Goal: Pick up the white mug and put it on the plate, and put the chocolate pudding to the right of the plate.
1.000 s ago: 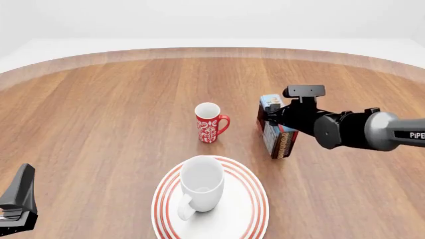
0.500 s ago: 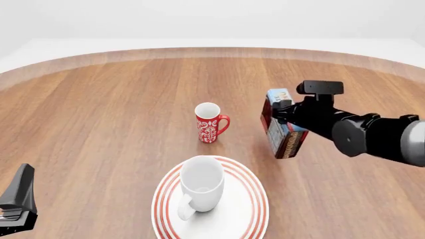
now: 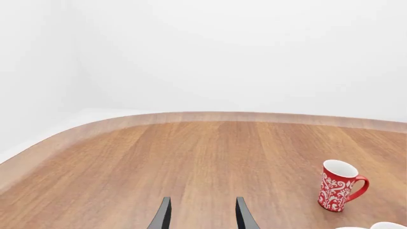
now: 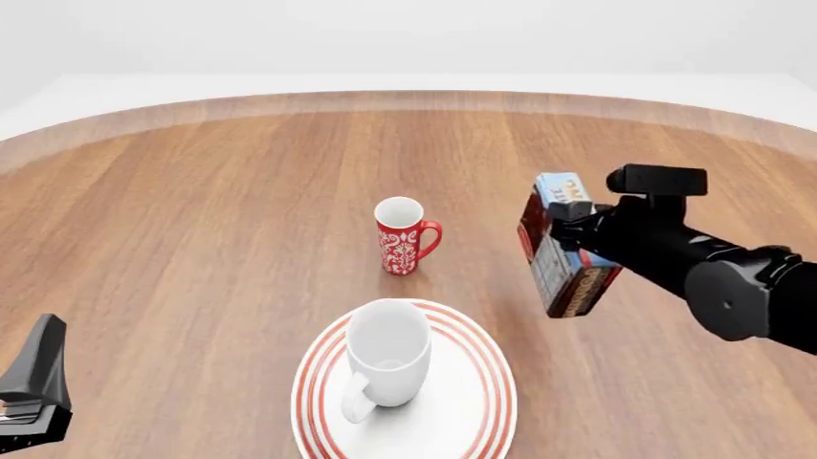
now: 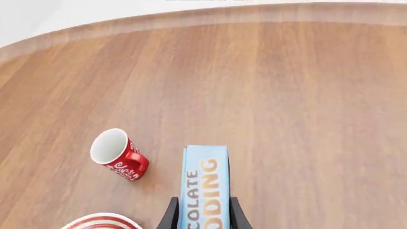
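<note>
in the left wrist view the left gripper (image 3: 202, 217) shows two dark fingers (image 3: 161, 215) spread apart over the wooden table (image 3: 190, 157) with nothing between them; a red mug (image 3: 340, 185) stands off to one side. in the front view the white mug (image 4: 385, 361) sits on the plate (image 4: 479, 402), and the right gripper (image 4: 564, 239) holds the chocolate pudding (image 4: 565, 256), tilted, beyond and right of the plate. in the right wrist view both fingers (image 5: 170, 214) press the carton's sides.

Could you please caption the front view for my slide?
Right gripper carries chocolate pudding; white mug sits on plate.
</note>
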Action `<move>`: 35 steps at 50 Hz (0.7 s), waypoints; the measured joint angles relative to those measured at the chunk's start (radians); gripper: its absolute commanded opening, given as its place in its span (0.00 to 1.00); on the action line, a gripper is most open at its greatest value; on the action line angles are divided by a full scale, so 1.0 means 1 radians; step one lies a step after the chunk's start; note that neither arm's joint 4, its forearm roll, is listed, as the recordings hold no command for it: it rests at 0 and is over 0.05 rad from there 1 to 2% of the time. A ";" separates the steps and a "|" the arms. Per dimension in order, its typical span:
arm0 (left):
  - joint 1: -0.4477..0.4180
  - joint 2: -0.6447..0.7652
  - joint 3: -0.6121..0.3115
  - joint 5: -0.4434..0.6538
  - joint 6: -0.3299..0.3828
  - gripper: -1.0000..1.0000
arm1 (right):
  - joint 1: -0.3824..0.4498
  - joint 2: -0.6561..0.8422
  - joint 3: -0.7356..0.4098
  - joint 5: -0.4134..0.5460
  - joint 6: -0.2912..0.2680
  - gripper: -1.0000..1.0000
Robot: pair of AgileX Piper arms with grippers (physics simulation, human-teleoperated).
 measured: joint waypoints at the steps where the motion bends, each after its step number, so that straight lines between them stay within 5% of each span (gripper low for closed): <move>1: 0.000 0.000 0.000 0.000 0.000 1.00 | -0.002 -0.007 0.007 -0.001 0.000 0.00; 35: 0.002 0.000 -0.001 0.000 0.001 1.00 | -0.064 -0.272 0.185 0.074 0.001 0.00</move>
